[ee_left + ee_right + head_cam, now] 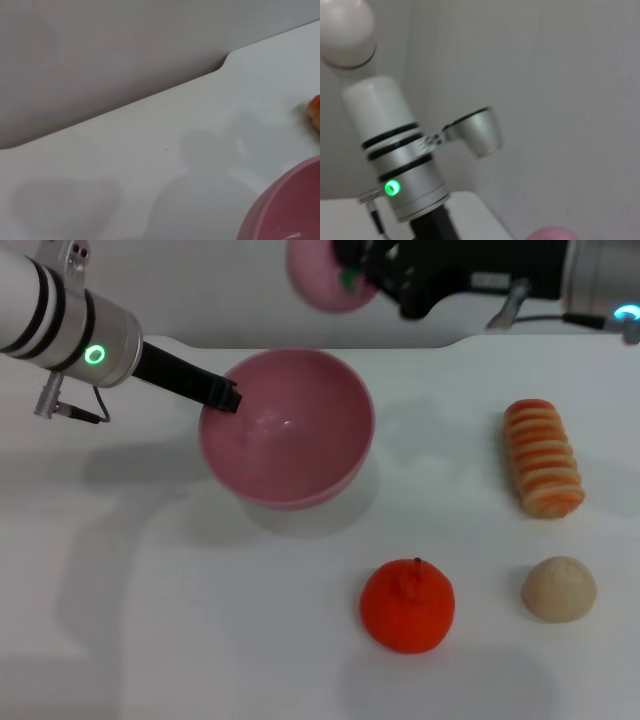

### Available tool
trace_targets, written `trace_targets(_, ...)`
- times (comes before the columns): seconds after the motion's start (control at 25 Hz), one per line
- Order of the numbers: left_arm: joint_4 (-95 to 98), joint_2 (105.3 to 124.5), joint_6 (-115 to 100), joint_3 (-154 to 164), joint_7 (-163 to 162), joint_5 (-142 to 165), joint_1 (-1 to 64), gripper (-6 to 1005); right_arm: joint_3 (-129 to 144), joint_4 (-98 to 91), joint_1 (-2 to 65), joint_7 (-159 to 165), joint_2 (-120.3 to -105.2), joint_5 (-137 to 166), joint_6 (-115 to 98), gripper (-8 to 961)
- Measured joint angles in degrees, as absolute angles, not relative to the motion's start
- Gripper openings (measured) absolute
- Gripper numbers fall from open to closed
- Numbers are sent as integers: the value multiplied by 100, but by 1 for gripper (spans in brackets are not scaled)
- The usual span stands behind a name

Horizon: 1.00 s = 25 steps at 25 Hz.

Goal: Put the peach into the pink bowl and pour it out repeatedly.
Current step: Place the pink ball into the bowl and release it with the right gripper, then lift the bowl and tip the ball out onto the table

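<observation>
Peach [325, 280]: pale pink, held in the air past the far edge of the worktop [150, 620], above and just behind the bowl's far rim; a green mark shows on the side facing my right claw. A pink sliver of it also shows in the right wrist view [552, 233].
Left claw [222, 397]: my fingers are pinched together on the far-left rim of the pink bowl [288, 428], one dark finger lying over the lip. My left arm comes in from the far-left corner, green ring lit.
Pink bowl: sits near the far edge of the worktop, left of middle, mouth tipped a little toward me, nothing inside. Its rim also shows in the left wrist view [285, 205].
Orange fruit [407, 605]: near edge, right of middle, well apart from the bowl.
Right claw [352, 272]: my fingers are closed around the peach, gripping it from its right side. The arm reaches in from the far-right corner.
Striped bread roll [543, 457]: near the right edge, lying lengthwise.
Beige ball [559, 588]: near-right corner area, just nearer me than the roll.
</observation>
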<state>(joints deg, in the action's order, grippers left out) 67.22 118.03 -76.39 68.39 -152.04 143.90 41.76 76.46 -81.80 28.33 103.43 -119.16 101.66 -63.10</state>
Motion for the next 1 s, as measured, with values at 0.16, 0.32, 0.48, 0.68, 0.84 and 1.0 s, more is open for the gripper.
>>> trace_targets(0.16,6722,11803,-7602,6839,-15210,14381,4187,64,7878,-7881,2975,10232,-11887,10231,-6305,33)
trace_targets(0.32,6723,11803,-7601,6838,-15211,14379,4203,65,8033,-7661,3051,10134,-11881,10313,-6247,34)
trace_targets(0.48,6724,11804,-7596,6838,-15203,14378,4215,66,8040,-7600,3062,10095,-11881,10313,-6222,141)
trace_targets(0.68,6724,11799,-7593,6837,-15179,14378,4218,67,7980,-7621,3017,10081,-11883,10287,-6203,310)
trace_targets(0.84,6724,11798,-7586,6837,-15174,14379,4216,68,7927,-7625,2971,10080,-11892,10274,-6151,418)
trace_targets(1.0,6750,11795,-7478,6901,-15163,14379,4214,69,7640,-7596,2731,10057,-11900,10125,-5602,483)
